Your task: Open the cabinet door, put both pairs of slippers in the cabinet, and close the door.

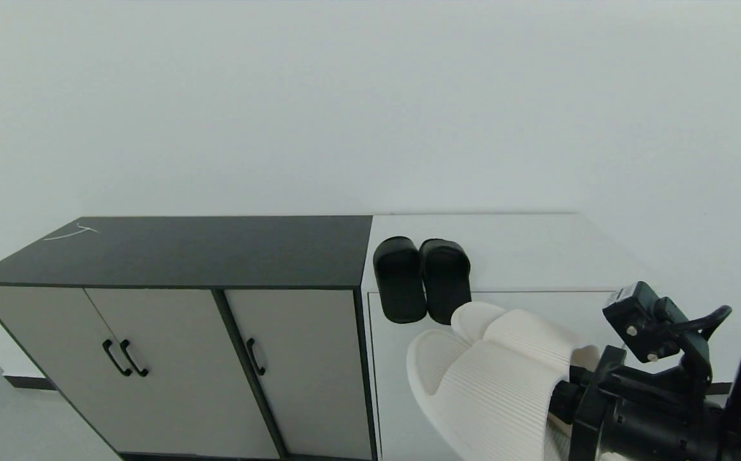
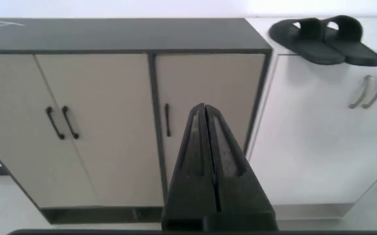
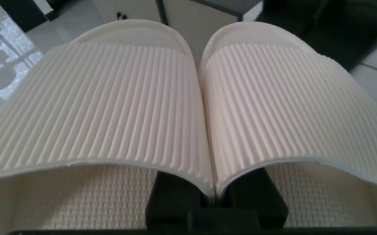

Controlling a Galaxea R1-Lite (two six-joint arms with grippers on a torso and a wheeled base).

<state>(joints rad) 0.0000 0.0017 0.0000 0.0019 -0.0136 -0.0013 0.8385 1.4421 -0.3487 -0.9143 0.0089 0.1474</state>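
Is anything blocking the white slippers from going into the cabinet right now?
Yes: every door in view is shut, on the grey cabinet and the white cabinet beside it. The white slippers in the right gripper have no opening to go in through.

Bright even light, glare on floor (image 3: 9,55)

Three-door cabinet (image 1: 171,250) stands left, touching two-door cabinet (image 1: 537,256) on its right, both backed against wall (image 1: 370,96). Pair of slippers (image 1: 421,278) lies side by side at the two-door cabinet top's front-left corner. Second pair of slippers (image 1: 498,378) sits in right gripper (image 3: 211,205), before that cabinet.
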